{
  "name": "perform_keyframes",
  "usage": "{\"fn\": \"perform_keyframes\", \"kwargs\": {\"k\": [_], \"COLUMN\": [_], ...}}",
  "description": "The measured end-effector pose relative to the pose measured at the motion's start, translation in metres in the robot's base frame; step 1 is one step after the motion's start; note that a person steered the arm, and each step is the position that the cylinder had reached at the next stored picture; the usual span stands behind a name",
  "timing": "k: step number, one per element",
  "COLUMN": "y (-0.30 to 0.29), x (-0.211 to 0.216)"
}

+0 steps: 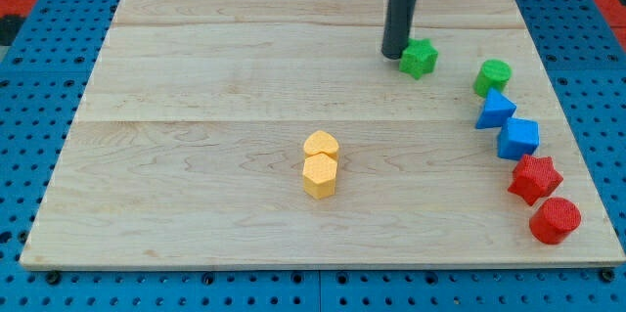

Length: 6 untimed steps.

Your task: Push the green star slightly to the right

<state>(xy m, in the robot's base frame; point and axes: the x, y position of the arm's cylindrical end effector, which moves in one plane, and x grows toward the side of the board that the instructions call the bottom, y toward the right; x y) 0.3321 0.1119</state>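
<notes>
The green star [420, 58] lies on the wooden board [196, 107] at the view's upper right. My tip [393, 55] stands on the board just to the star's left, touching or almost touching its left side. The dark rod rises from it to the view's top edge.
A green cylinder [493, 76] lies right of the star. Below it a blue triangle [495, 111], a blue cube [518, 139], a red star [535, 178] and a red cylinder [556, 220] curve down the right side. A yellow heart [320, 144] and a yellow hexagon [319, 176] touch at centre.
</notes>
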Motion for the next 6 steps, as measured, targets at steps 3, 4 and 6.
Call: {"fn": "perform_keyframes", "kwargs": {"k": [3,4,6], "y": [-0.011,0.035,0.054], "x": [0.055,0.028,0.014]}}
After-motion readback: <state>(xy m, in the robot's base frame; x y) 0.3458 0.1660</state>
